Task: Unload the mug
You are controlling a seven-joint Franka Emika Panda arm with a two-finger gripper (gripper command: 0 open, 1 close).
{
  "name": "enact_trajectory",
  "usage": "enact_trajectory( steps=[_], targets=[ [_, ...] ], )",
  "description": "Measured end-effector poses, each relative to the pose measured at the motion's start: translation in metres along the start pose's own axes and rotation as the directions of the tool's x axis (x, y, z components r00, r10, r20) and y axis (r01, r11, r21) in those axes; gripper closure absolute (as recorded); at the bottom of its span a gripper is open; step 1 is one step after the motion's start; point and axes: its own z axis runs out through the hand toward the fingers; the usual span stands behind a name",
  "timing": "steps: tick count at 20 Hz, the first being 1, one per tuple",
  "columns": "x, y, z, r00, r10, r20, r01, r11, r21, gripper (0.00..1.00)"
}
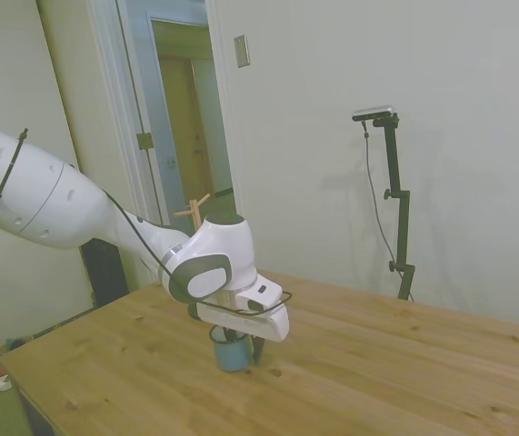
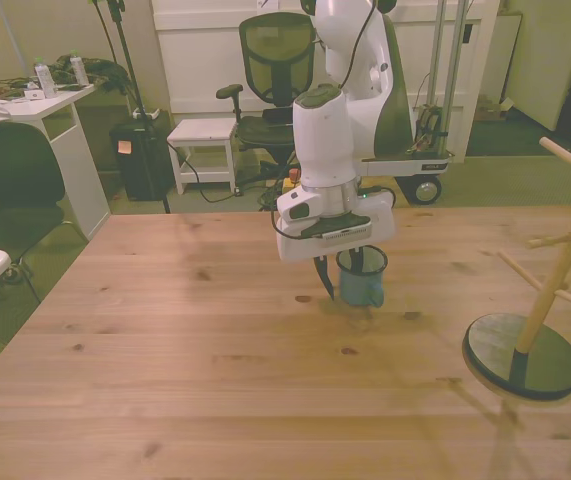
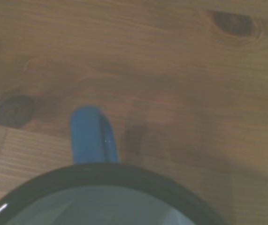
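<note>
The wooden table [image 2: 165, 330] takes up most of the scene, bare planks with dark knots. The white arm [image 1: 50, 200] reaches low over it and bends at the wrist so that the tool points straight down. Well apart from it, at the front view's right, the wooden peg stand [image 2: 555, 270] rises from a round dark base with every peg that shows empty, which fits a mug already lifted off and brought down onto open wood. The gripper [image 2: 345, 282] sits directly over the mug [image 2: 362, 278], and the mug stands upright with its bottom on the table near the middle. One dark finger [image 2: 323, 277] comes down outside the wall on the front view's left and the other seems to drop inside the rim, a hold on the wall that would suit setting it down; whether the pads press the wall or have let go cannot be told. The mug is small, light blue, cylindrical, with a dark rim and pale inside, and in the wrist view its little blue handle [image 3: 92, 136] juts out over the wood.
</note>
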Motion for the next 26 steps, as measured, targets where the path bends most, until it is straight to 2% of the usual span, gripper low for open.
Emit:
enact_trajectory(
  steps=[20,26],
  targets=[
    [-0.003,0.004,-0.004,1.0,0.004,0.029,-0.004,1.0,-0.005,0.0],
    [-0.011,0.002,-0.029,0.999,-0.046,0.008,0.045,0.998,0.038,0.0]
  ],
)
